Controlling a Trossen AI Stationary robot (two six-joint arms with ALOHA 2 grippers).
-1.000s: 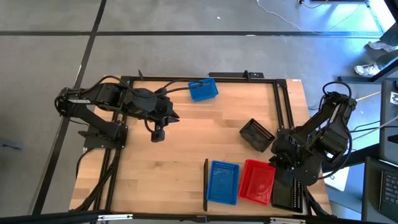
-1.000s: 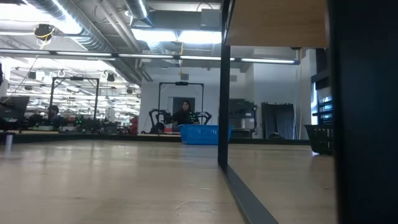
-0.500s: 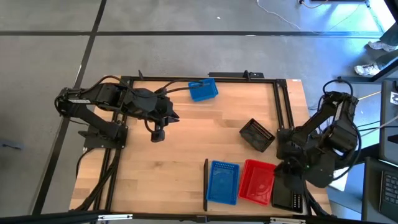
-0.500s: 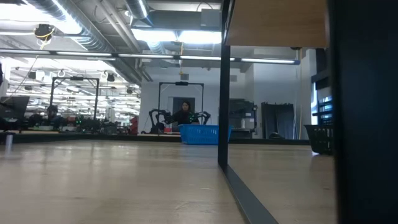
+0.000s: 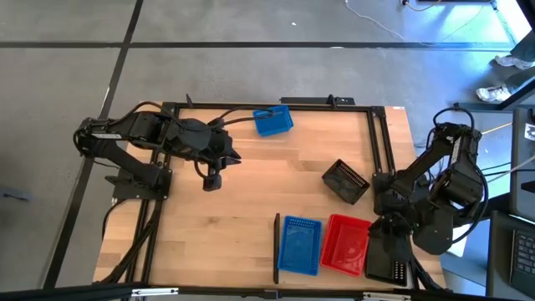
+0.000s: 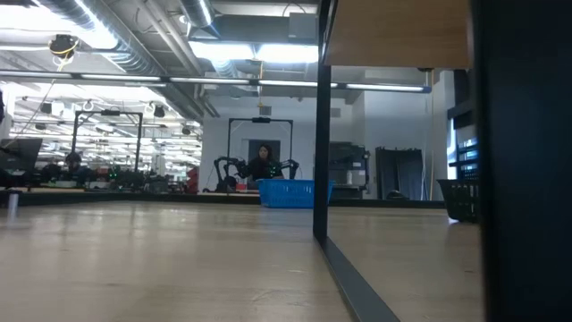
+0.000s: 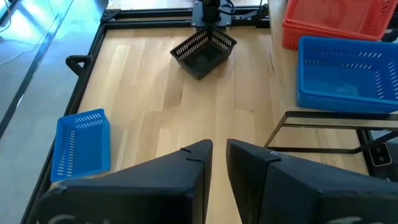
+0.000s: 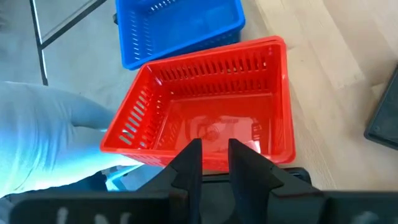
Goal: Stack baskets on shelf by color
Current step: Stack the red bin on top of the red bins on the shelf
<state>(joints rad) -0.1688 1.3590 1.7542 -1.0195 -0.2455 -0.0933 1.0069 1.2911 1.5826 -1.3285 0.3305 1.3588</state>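
Observation:
Three stacks stand side by side on the shelf [image 5: 277, 248] at the table's near edge: blue baskets [image 5: 299, 245], red baskets [image 5: 345, 244] and black baskets [image 5: 389, 257]. One blue basket [image 5: 272, 120] sits on the table at the far edge, and one black basket [image 5: 345, 181] sits right of centre, turned askew. My left gripper [image 5: 213, 181] hangs shut over the table's left half, touching nothing. My right gripper [image 5: 387, 231] hovers over the black stack, fingers nearly together, facing the red stack [image 8: 205, 106].
Black frame rails [image 5: 380, 134] run along the table's far and right sides. Bare wood lies between the lone baskets and the shelf. In the low view the far blue basket [image 6: 288, 192] shows beside the shelf's post [image 6: 322, 134]. A person [image 6: 264, 163] sits in the room beyond.
My right arm has swung back toward the table's right and near edges, its gripper drawing away over the black stack. The baskets have kept their places.

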